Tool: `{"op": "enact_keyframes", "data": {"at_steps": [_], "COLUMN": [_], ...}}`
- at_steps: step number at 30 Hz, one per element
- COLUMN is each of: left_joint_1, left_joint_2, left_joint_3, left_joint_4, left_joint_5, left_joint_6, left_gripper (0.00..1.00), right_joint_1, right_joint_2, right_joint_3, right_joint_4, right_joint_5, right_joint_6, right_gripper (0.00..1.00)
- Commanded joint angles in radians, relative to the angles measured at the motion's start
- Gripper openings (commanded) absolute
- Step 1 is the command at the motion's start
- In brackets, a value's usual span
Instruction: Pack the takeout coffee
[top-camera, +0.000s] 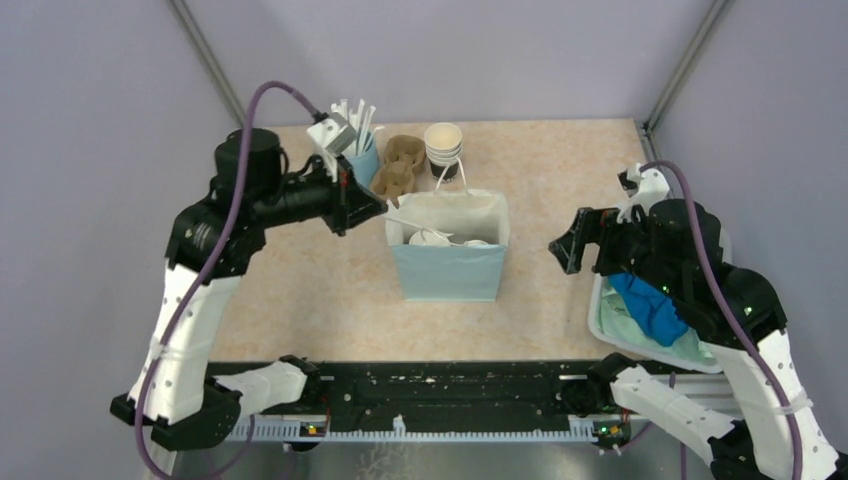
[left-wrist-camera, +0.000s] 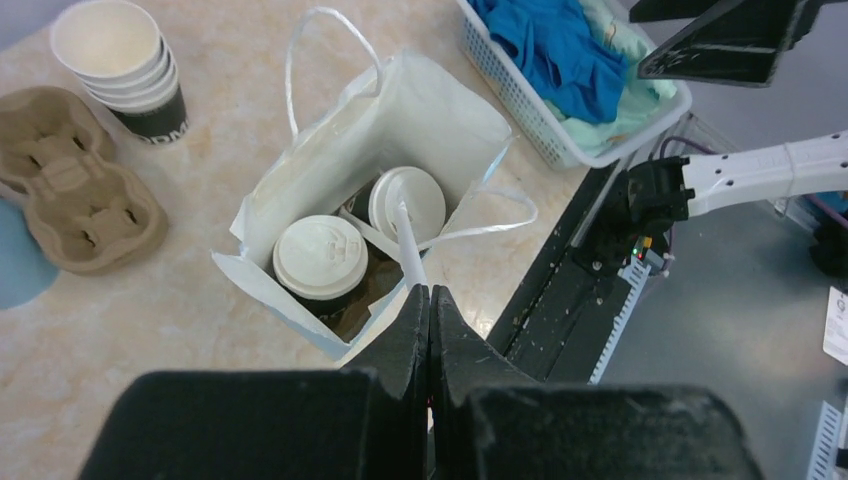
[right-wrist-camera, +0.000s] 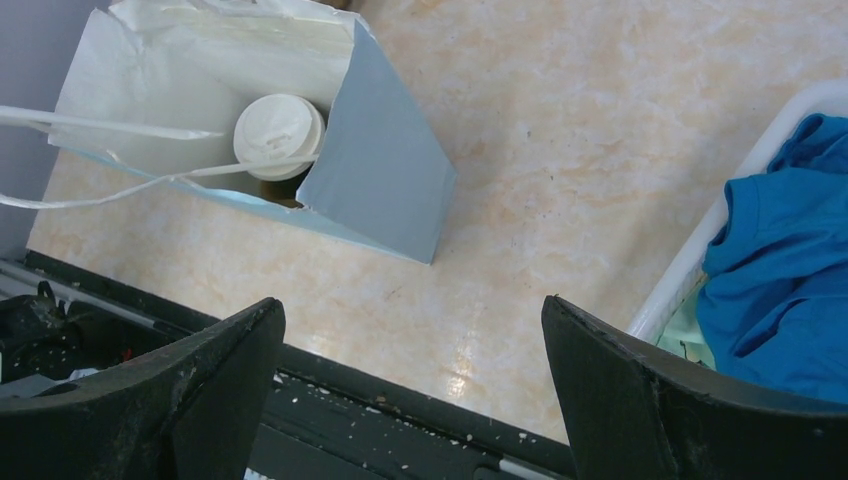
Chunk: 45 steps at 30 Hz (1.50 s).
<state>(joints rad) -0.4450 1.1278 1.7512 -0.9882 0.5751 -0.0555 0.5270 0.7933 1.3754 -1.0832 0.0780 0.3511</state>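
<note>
Table (top-camera: 560, 180): we see a flat beige top with a marbled, stone-like pattern, and grey walls around it.
Paper bag (top-camera: 450, 270): a boxy, light blue paper bag stands upright at the centre of the table. Its mouth is open, its lining is white, and it has two thin white loop handles.
Basket (left-wrist-camera: 525, 105): at 4 o'clock from the bag, well apart from it, sits a white plastic lattice basket holding crumpled blue cloth (top-camera: 648, 305).
Left gripper (left-wrist-camera: 429, 295): at 10 o'clock from the bag, just above its rim, we find the two black wedge-shaped fingers pressed together, pinching the near end of a white straw.
Right gripper (right-wrist-camera: 412, 310): at 3 o'clock from the bag, between bag and basket, it hangs in the air with its matte black fingers spread wide and nothing between them.
Cup carrier (top-camera: 398, 165): at 11 o'clock lies a brown moulded-pulp tray with round wells.
Takeout coffee (left-wrist-camera: 320, 255): both cups stand inside the bag, side by side. We see mostly their round white plastic lids and a little dark brown wall beneath.
Stack of cups (top-camera: 443, 148): at 12 o'clock, nested white paper cups with a dark lower band and cream insides stand just behind the bag.
Blue cup (top-camera: 362, 160): at 11 o'clock, beside the carrier, it holds white straws.
White straw (left-wrist-camera: 408, 240): thin and straight, it slants from the left fingertips out over the two lids.
</note>
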Motion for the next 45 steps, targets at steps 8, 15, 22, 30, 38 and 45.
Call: {"op": "enact_keyframes", "data": {"at_steps": [8,15,22,30,38,45], "left_joint_1": [-0.107,-0.122,-0.126,-0.166,-0.204,-0.227], "left_joint_2": [0.157,0.259,0.382,0.428,0.407,0.300], "left_joint_3": [0.004,0.006,-0.013,-0.100,-0.110,-0.183], "left_joint_4": [-0.010,-0.013,-0.013,0.114,0.156,0.269], "left_joint_5": [-0.035,0.011,0.025,0.004,-0.233,-0.266], "left_joint_6": [0.098,0.093,0.085,0.029,-0.003,-0.021], "left_gripper": [0.00,0.00,0.00,0.00,0.00,0.08], "right_joint_1": [-0.006,-0.007,-0.006,-0.005,-0.006,-0.006], "right_joint_2": [-0.015,0.003,0.019,0.034,0.022,0.012], "right_joint_3": [-0.029,-0.042,-0.040,-0.020,-0.040,-0.045], "right_joint_4": [0.034,0.044,0.075,0.071,0.089,0.091], "right_joint_5": [-0.005,-0.019,-0.051,-0.044,-0.065,-0.076], "right_joint_6": [0.022,-0.001,0.002,-0.041,-0.031,-0.022], "right_gripper": [0.99,0.99,0.99,0.99,0.99,0.99]}}
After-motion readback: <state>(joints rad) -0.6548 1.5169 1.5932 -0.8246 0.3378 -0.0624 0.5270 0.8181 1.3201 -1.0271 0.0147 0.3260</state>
